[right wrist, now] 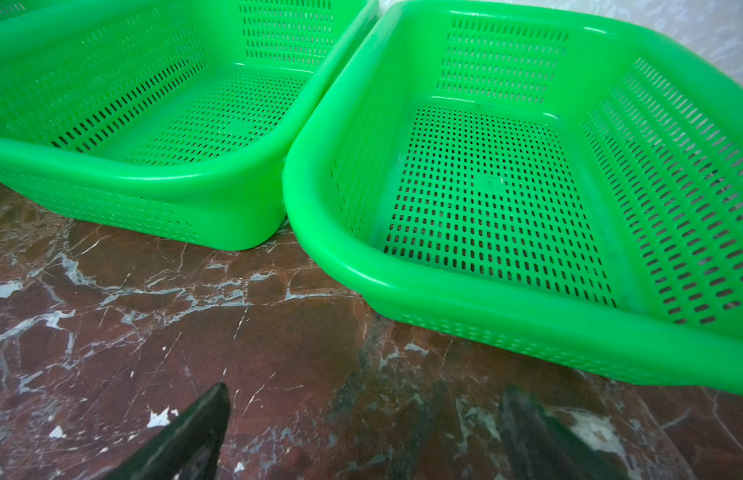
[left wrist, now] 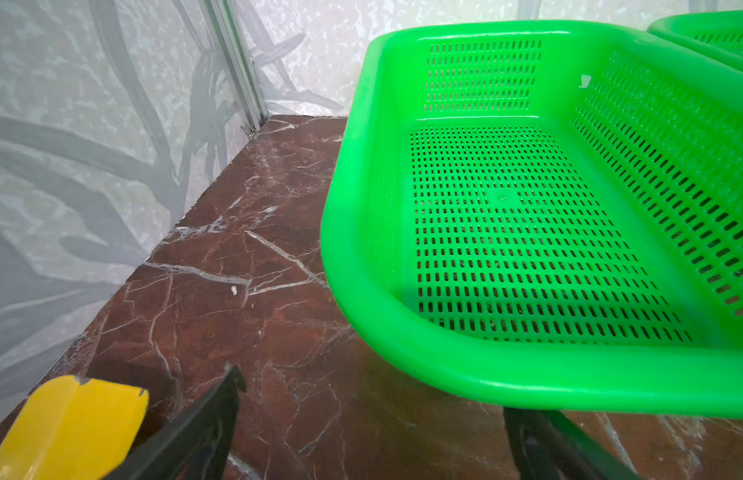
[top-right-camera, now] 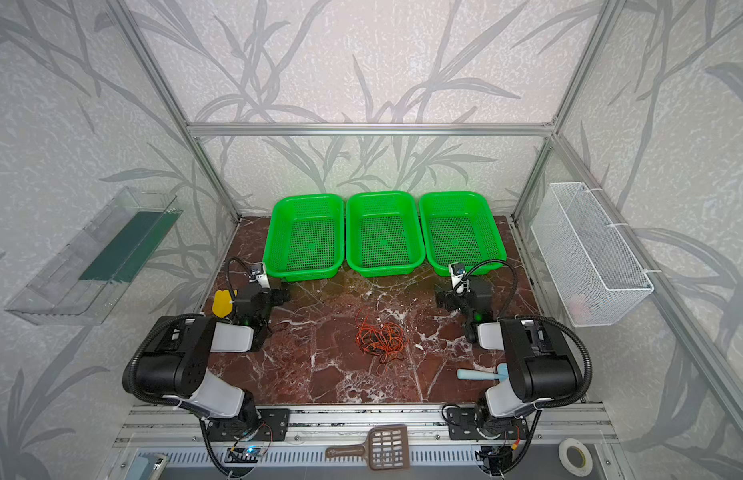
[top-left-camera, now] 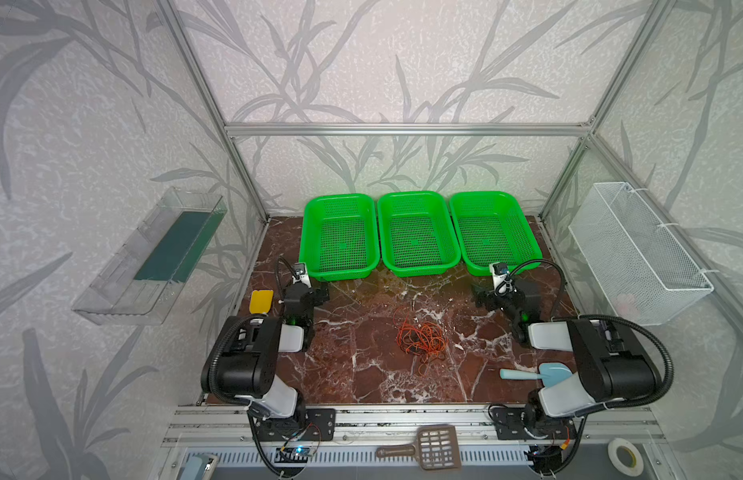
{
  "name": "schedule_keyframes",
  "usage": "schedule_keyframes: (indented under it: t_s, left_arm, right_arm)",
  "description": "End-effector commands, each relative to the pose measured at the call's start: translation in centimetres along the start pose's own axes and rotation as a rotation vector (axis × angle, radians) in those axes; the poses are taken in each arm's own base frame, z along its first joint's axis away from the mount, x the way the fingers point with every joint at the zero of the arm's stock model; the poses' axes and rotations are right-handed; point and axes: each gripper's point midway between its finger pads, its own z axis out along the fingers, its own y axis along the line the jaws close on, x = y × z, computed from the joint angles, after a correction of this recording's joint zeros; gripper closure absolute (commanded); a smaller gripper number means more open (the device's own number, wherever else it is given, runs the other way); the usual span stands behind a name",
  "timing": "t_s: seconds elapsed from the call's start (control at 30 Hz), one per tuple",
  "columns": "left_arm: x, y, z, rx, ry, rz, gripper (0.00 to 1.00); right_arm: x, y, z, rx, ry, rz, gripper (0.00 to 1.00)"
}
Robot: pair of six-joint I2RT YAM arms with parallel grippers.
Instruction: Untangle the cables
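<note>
The cables point(top-left-camera: 421, 340) point(top-right-camera: 381, 338) lie as one loose bundle of thin orange, red-brown and black wires on the marble table, near its middle, seen in both top views. My left gripper point(top-left-camera: 322, 292) point(left wrist: 374, 399) hovers to the bundle's far left, open and empty, in front of the left green basket point(left wrist: 527, 386). My right gripper point(top-left-camera: 480, 297) point(right wrist: 365, 390) stands open and empty to the bundle's far right, before the right green basket point(right wrist: 527, 328). Neither wrist view shows the cables.
Three green baskets point(top-left-camera: 415, 194) line the back of the table. A yellow piece point(top-left-camera: 261, 301) point(left wrist: 70, 428) lies by the left gripper. A light blue scoop point(top-left-camera: 536, 372) lies at the front right. A brown slotted scoop point(top-left-camera: 428, 446) rests on the front rail.
</note>
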Motion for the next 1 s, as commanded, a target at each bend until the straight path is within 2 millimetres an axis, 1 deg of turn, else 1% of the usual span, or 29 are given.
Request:
schedule_keyframes:
  t_s: [0.0,0.97]
  left_arm:
    - [-1.18,0.12,0.34,-0.001,-0.037,-0.001,0.00]
    - [-1.19,0.23,0.47,-0.009,-0.032,-0.006,0.00]
  right_arm:
    - [-1.38,-0.24,0.27,-0.002,-0.044,-0.001,0.01]
    - [-1.40,-0.28,0.25,-0.001,-0.045,0.000,0.01]
